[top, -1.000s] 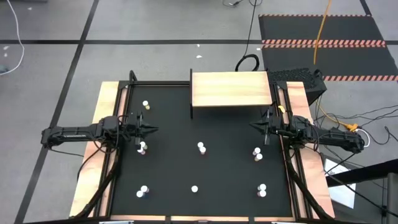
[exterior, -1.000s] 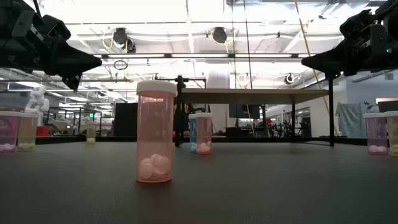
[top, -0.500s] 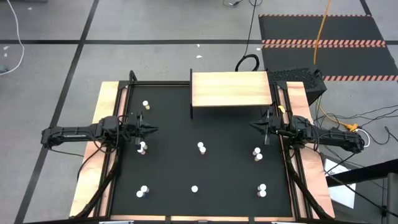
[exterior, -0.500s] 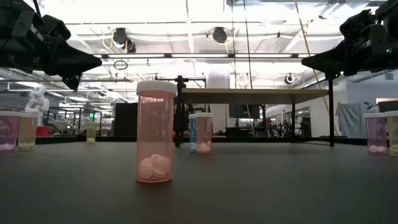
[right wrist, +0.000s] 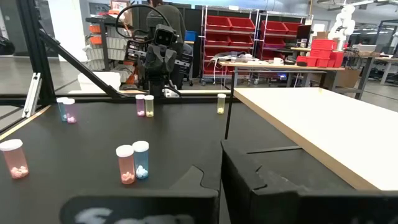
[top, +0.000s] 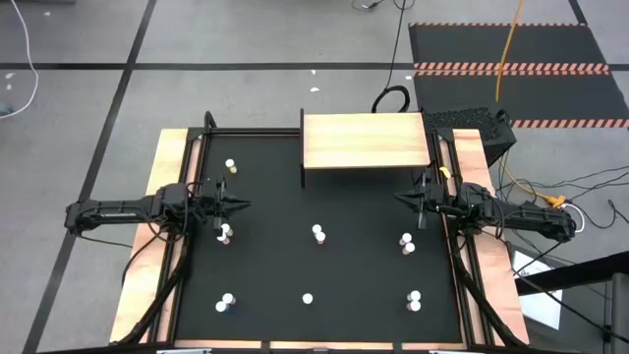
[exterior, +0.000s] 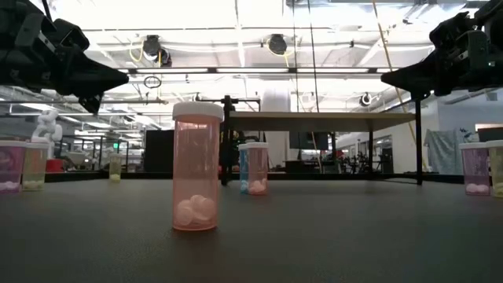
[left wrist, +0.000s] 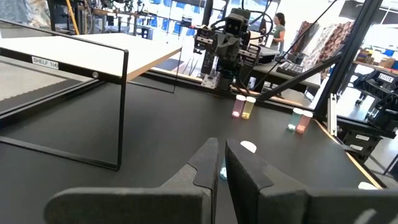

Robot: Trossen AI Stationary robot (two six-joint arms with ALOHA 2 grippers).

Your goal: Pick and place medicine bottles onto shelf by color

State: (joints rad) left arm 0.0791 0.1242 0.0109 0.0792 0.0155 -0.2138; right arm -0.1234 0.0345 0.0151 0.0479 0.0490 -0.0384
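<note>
The light-wood shelf point(top: 366, 141) stands on thin black legs at the table's far edge. Small white-capped medicine bottles stand upright on the black tabletop: one at far left point(top: 230, 165), a row across the middle point(top: 225, 233) point(top: 317, 234) point(top: 406, 241), and a near row point(top: 227, 301) point(top: 308, 299) point(top: 414, 300). The low view shows a pink one point(exterior: 195, 167) closest. My left gripper point(top: 246, 205) hovers at the left side, shut and empty, pointing toward the centre. My right gripper point(top: 398, 200) hovers at the right side, shut and empty, facing it.
Pale wooden strips point(top: 165, 197) and black rails edge the table on both sides. Bare black tabletop lies between the two grippers and in front of the shelf. Cables and a dark box point(top: 486, 133) lie beyond the far right corner.
</note>
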